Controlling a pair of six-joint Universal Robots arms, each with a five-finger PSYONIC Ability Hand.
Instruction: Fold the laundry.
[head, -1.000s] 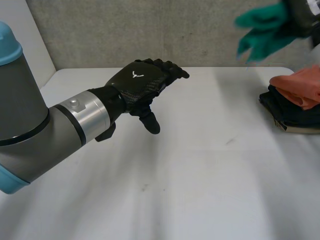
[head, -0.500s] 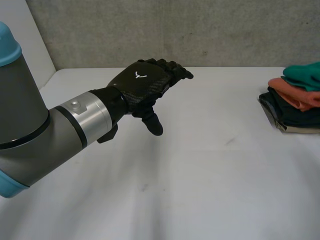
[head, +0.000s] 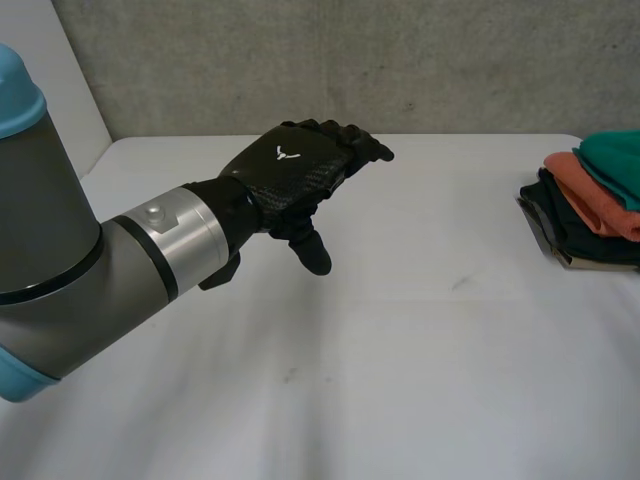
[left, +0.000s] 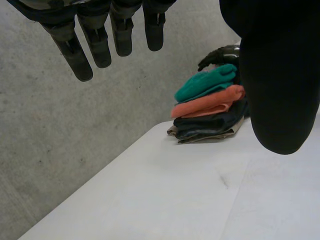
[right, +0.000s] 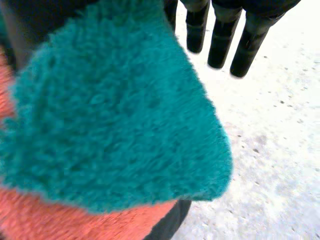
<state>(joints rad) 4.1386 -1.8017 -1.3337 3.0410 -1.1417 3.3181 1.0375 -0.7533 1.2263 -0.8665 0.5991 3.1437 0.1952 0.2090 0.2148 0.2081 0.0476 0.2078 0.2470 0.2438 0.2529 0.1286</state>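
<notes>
A stack of folded laundry (head: 585, 220) sits at the table's right edge, with a teal fleece cloth (head: 615, 160) on top, an orange one (head: 590, 200) under it and dark ones below. In the right wrist view the teal cloth (right: 115, 115) lies under my right hand (right: 220, 45), whose fingers reach straight past its edge. The left wrist view shows the right hand (left: 220, 52) moving open just above the top of the stack (left: 210, 107). My left hand (head: 300, 175) hovers open over the table's middle left, holding nothing, its fingers (left: 95, 40) straight.
The white table (head: 400, 350) stretches bare between the left hand and the stack. A grey concrete wall (head: 350, 60) runs along the table's far edge.
The teal cloth came down from the air at the upper right onto the stack and now lies on top. The left hand drifted slightly to the right.
</notes>
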